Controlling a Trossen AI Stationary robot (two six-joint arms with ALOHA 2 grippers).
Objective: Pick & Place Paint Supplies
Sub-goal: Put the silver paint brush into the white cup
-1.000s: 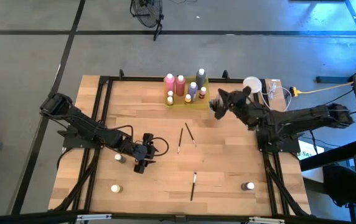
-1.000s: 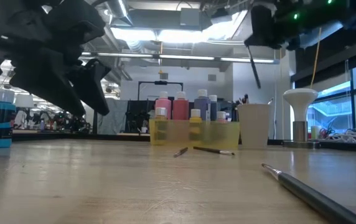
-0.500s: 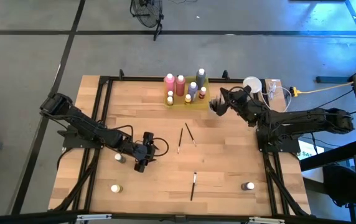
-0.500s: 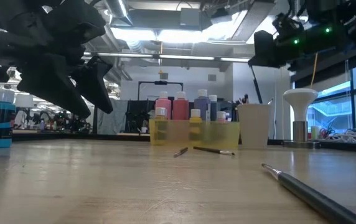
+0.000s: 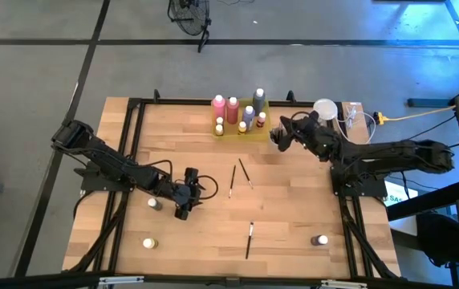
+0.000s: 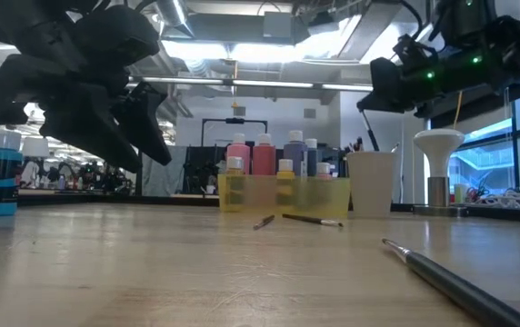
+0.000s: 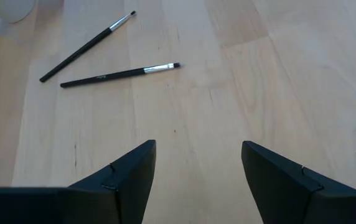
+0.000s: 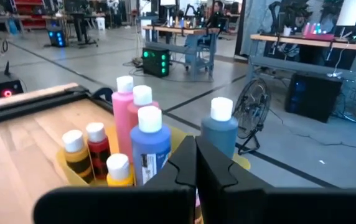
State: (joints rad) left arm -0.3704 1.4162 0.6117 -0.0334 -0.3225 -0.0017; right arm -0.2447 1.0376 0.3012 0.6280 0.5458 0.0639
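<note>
My right gripper hangs over the grey-beige cup, just right of the yellow tray, and is shut on a thin dark paintbrush. The brush's lower end is level with the cup's rim. The tray holds pink, blue, grey and small pale-capped bottles. My left gripper hovers open over the table's left middle. Two brushes lie flat ahead of it, and a third brush lies nearer the near edge. My right gripper pinches the paintbrush near its upper end between its two fingers. It comes from the side. The brush hangs down below the fingers, slightly tilted and lifted clear of the table, over the cup's mouth. I cannot tell whether its tip is inside the cup.
Small bottles stand loose on the table at left, near left and near right. A blue bottle shows at the low view's left. A white lamp-shaped object and cables sit at the far right corner.
My right gripper has come down toward the cup. The brush it carries has sunk with it, from well above the rim to rim height. My left gripper has edged slightly toward the far edge and stayed open.
</note>
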